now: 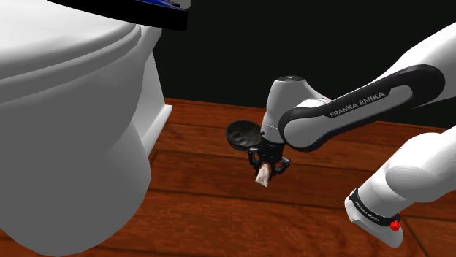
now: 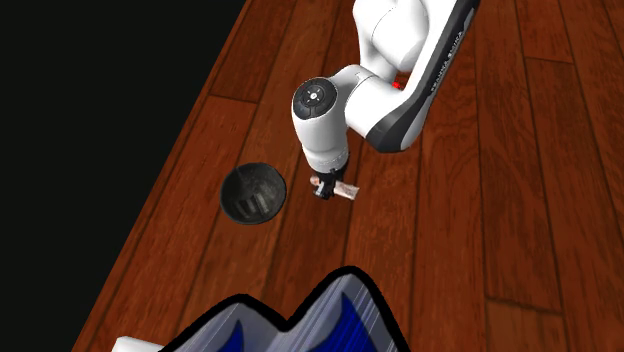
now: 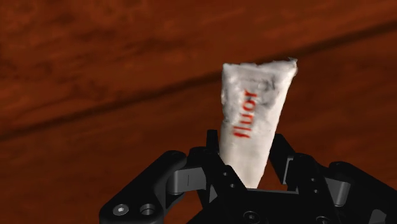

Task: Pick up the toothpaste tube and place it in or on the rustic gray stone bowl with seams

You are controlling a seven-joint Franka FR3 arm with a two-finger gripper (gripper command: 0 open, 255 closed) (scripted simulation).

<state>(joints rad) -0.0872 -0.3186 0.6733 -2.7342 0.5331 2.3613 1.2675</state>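
A white toothpaste tube (image 3: 254,121) with red lettering is clasped between the black fingers of my gripper (image 3: 247,156), which is shut on it. In the shoulder view the tube (image 1: 262,176) hangs from the gripper (image 1: 267,166) a little above the wooden floor. The dark, ribbed bowl (image 1: 243,135) stands on the floor just beyond and to the left of the gripper. From the second exterior view, the bowl (image 2: 253,193) lies to the left of the gripper (image 2: 324,189) and the tube (image 2: 343,190), a short gap between them.
A large white toilet (image 1: 66,124) takes up the shoulder view's left. Reddish-brown floor planks (image 2: 500,200) run under everything. A blue and white object with a black outline (image 2: 290,325) sits at the second exterior view's bottom edge. A black area (image 2: 90,120) borders the floor.
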